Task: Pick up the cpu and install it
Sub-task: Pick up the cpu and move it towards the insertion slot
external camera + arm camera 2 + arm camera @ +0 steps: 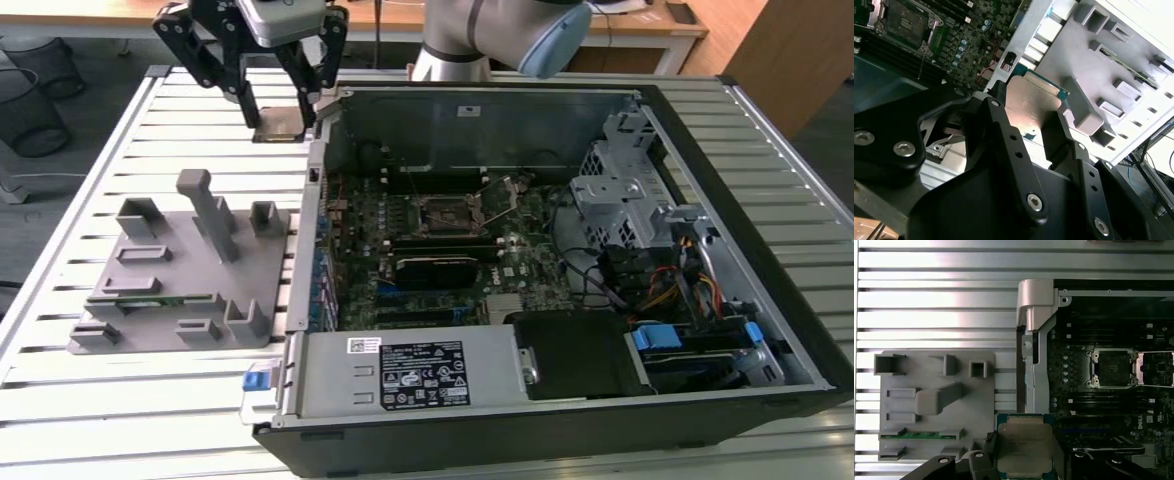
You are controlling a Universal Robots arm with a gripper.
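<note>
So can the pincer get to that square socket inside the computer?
Probably yes. The pincer, gripping the cpu, hangs outside the case, near its wall. The case is open on top, the socket lies bare with its metal flap open, and nothing looks to stand over it.

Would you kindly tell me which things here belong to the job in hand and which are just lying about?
Part of the job: the cpu, clamped in the gripper; the motherboard socket inside the computer case.
Just lying about: the grey fixture block on the slatted table; the green circuit strip slotted in it.
</note>
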